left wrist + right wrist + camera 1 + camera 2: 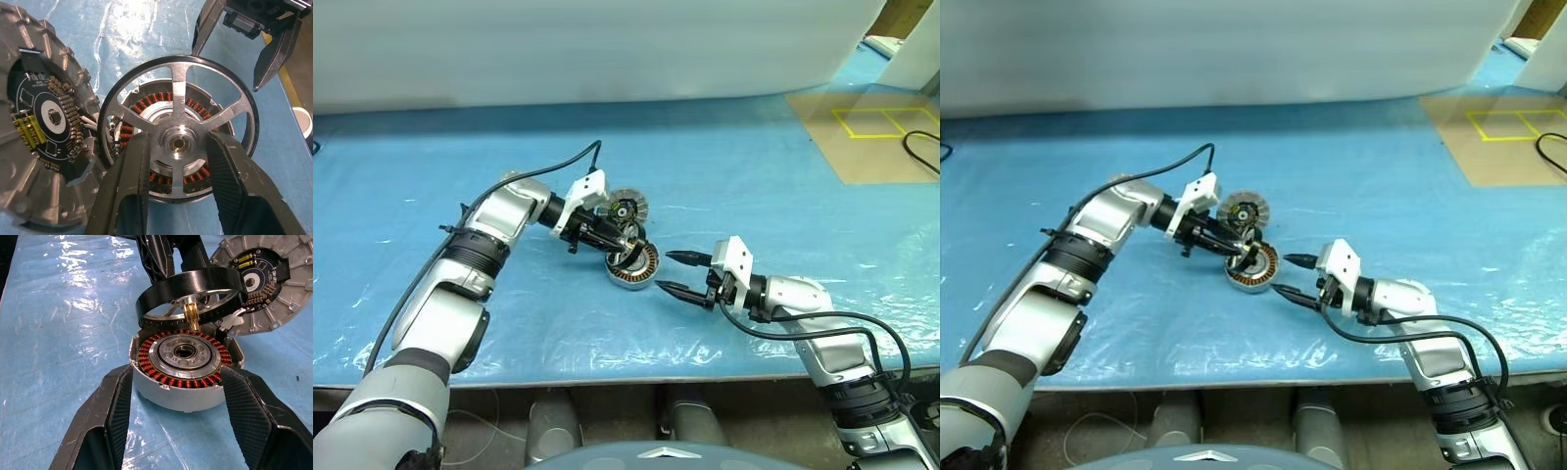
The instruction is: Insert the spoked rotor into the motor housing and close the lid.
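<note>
Here we see the left gripper (168,262) clamped on the spoked rotor (193,291) — tilted just above the motor housing (182,369), brass shaft pointing at its hub — with the right gripper (677,273) spread apart beside the can.

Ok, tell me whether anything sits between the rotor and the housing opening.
Nothing visible does. The left claw holds the rotor tilted just above the housing, whose windings and hub lie open beneath it. The lid lies beside the housing, off to one side, and the right claw is open, with its fingertips just short of the housing.
</note>
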